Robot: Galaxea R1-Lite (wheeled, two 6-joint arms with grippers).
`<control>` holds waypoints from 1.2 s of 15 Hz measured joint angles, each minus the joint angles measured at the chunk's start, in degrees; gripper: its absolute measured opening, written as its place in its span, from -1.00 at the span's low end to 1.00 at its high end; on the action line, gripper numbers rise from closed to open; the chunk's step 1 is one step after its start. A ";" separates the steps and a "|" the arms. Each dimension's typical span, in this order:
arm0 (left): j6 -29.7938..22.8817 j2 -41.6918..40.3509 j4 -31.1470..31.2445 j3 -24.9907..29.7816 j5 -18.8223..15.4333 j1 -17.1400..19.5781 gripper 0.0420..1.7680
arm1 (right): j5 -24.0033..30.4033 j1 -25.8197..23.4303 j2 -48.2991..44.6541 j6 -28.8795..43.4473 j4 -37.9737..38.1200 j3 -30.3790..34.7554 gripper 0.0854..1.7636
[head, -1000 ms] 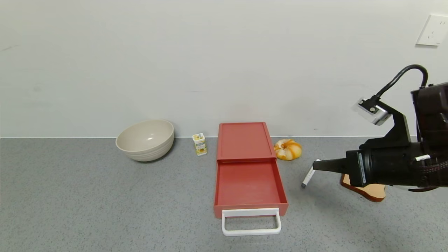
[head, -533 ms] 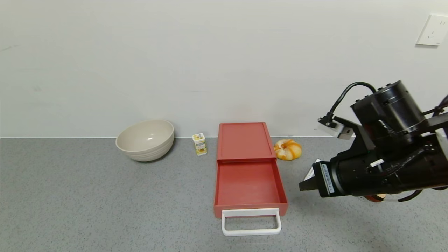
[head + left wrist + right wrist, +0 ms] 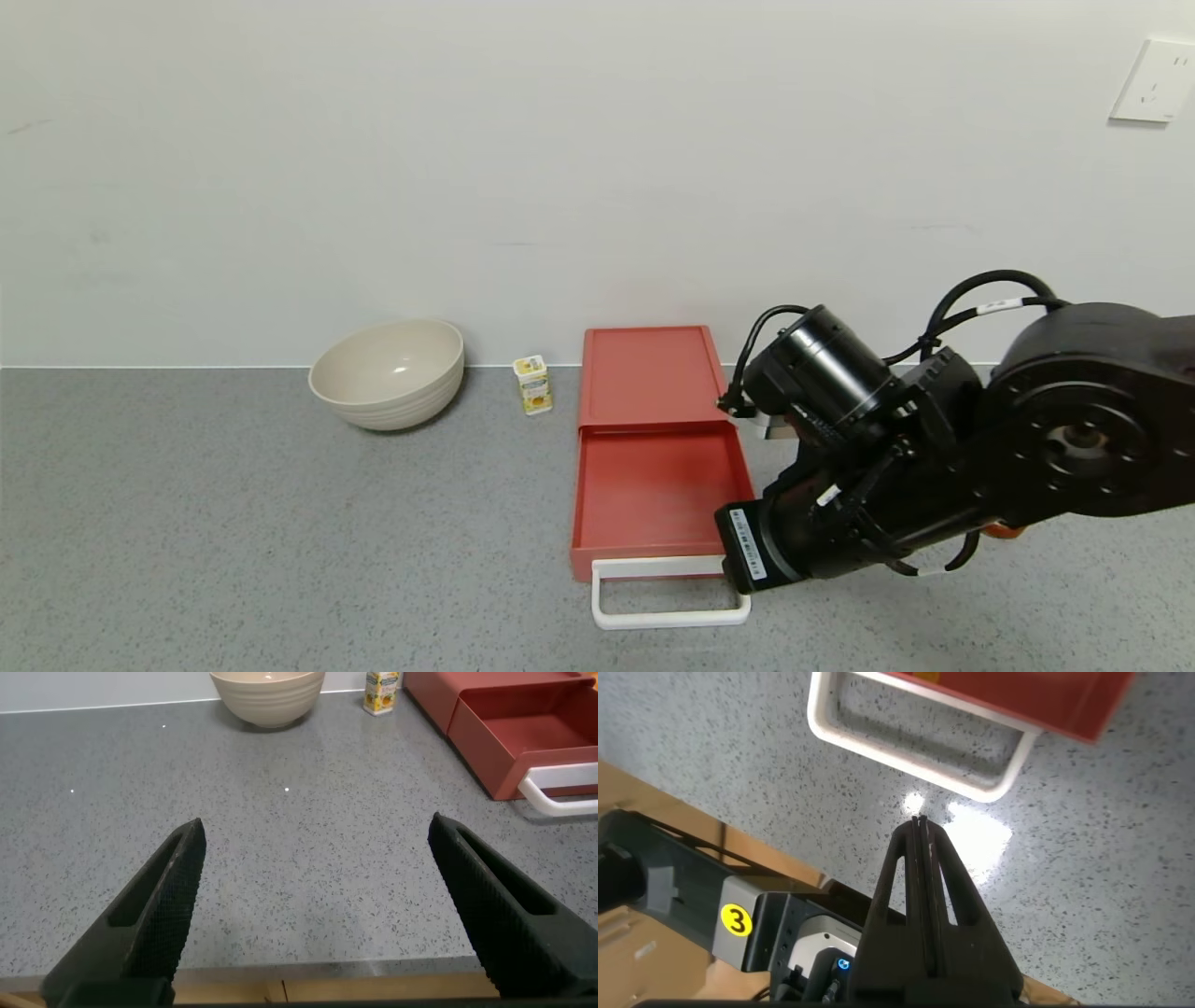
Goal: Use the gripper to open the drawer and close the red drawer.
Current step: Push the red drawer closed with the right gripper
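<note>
The left claw (image 3: pixel 313 905) hangs spread wide over bare grey table (image 3: pixel 233 523) at the near edge, holding nothing. A beige bowl (image 3: pixel 387 373) and a small yellow carton (image 3: pixel 533 384) stand by the wall. The drawer (image 3: pixel 658 448) lies mid-table, long axis running from the wall toward the robot, its tray pulled out, and its white handle (image 3: pixel 670 591) pointing at the robot. The right claw (image 3: pixel 921 849), fingers pressed together and empty, is still moving, high above the table near the handle's right end.
</note>
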 joint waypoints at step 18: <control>0.00 0.00 0.05 0.00 0.02 0.00 0.94 | -3.32 1.13 15.85 1.15 4.25 -10.22 -0.96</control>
